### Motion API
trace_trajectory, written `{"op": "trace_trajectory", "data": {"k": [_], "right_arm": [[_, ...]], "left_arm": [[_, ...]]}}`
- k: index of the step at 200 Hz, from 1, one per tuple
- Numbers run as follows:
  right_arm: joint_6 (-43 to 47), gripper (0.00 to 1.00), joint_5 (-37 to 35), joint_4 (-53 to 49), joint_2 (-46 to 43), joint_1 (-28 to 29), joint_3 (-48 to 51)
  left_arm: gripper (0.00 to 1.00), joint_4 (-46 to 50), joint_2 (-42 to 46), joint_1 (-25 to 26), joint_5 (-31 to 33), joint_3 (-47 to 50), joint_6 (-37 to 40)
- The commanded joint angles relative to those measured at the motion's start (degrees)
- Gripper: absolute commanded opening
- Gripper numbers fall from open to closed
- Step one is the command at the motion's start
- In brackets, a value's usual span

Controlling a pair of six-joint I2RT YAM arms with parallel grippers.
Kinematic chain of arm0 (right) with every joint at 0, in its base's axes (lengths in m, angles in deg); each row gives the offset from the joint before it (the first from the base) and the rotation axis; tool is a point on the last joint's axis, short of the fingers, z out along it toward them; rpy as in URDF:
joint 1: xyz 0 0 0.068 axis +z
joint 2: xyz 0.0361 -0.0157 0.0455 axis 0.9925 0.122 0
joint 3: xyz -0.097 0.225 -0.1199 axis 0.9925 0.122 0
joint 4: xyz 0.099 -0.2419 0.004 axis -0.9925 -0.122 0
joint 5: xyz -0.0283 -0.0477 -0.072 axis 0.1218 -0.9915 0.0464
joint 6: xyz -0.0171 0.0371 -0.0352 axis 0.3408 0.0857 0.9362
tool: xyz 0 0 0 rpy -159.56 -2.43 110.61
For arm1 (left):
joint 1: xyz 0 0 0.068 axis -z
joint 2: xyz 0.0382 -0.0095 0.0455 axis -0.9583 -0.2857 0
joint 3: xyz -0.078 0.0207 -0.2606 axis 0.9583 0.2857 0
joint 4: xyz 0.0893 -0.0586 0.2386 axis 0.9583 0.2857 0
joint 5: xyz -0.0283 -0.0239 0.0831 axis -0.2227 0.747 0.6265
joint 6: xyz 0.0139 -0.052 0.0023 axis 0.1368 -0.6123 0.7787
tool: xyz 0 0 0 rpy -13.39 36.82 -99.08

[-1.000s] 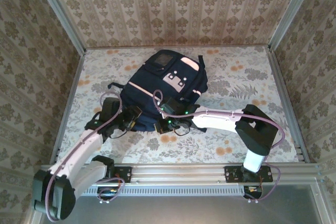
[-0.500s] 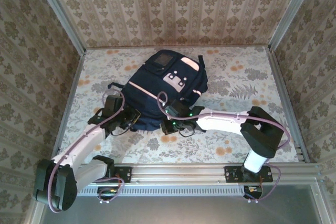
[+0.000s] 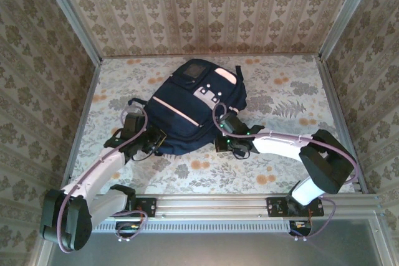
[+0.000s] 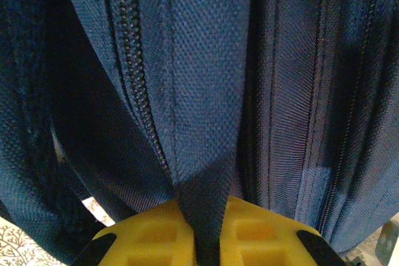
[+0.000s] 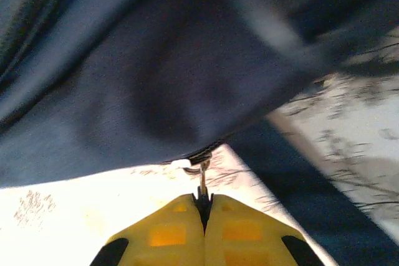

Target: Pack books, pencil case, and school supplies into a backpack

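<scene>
Soft, even overhead light — right wrist view motion-blurred, the table point(image 5: 75, 197) glaring white beside the dark backpack point(image 5: 156, 79).

Backpack point(image 3: 187, 101): 1, navy.
Pink stripes point(image 3: 177, 109) on it: 3 countable from the top view.
Grey patch point(image 3: 209, 96) with dark dots: 1.
Arms: 2, a left arm point(image 3: 100, 169) and a right arm point(image 3: 280, 144).
Grippers: 2, a left gripper point(image 3: 157, 137) and a right gripper point(image 3: 220, 118).
Yellow fingers point(image 4: 149, 238): 2 per wrist view, 4 in all.
Zip pull point(image 5: 202, 175): 1, metal.
Zip-teeth rows point(image 4: 128, 48), left wrist view: 2 visible.
Table point(image 3: 293, 91): 1.
Papered walls point(image 3: 212, 10): 3.
Rail point(image 3: 212, 204): 1.
</scene>
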Motion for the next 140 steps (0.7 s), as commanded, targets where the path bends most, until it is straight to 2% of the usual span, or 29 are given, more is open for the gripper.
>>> {"op": "trace_trajectory", "data": {"k": [1, 19, 43, 59, 103, 109, 116, 140], "right_arm": [[-1.42, 0.0, -1.55, -0.97, -1.42, -2.82, 1.31], [-1.65, 0.0, -1.72, -1.87, -0.96, -4.04, 0.54], [-3.62, 0.0, -2.28, -1.91, -1.45, -6.53, 1.13], [-4.95, 0.0, -2.17, -1.5, -2.08, -8.84, 2.19], [-6.68, 0.0, -2.21, -3.58, -3.97, -16.55, 3.36], [-6.69, 0.0, -2.05, -3.68, -4.32, -17.88, 3.53], [-6.73, 0.0, -1.86, -3.99, -4.71, -19.58, 3.64], [-6.78, 0.0, -1.99, -5.0, -5.98, -24.59, 3.96]], "left_arm": [[0.15, -0.65, 2.0, -0.87, 1.73, -1.84, 1.12], [0.23, -0.78, 2.14, -0.84, 1.04, -2.01, 1.7], [0.48, -0.58, 2.94, -0.8, -0.28, -2.62, 3.78], [0.6, 1.2, 4.25, -0.64, -0.32, -3.61, 6.79], [0.79, 0.79, 9.76, -0.52, -2.4, -4.62, 15.31], [0.85, 0.25, 10.52, -0.5, -2.92, -4.42, 16.39], [0.99, -0.12, 11.51, -0.51, -3.57, -4.39, 17.58], [1.0, 0.13, 15.11, -0.78, -4.04, -4.13, 19.36]]}}
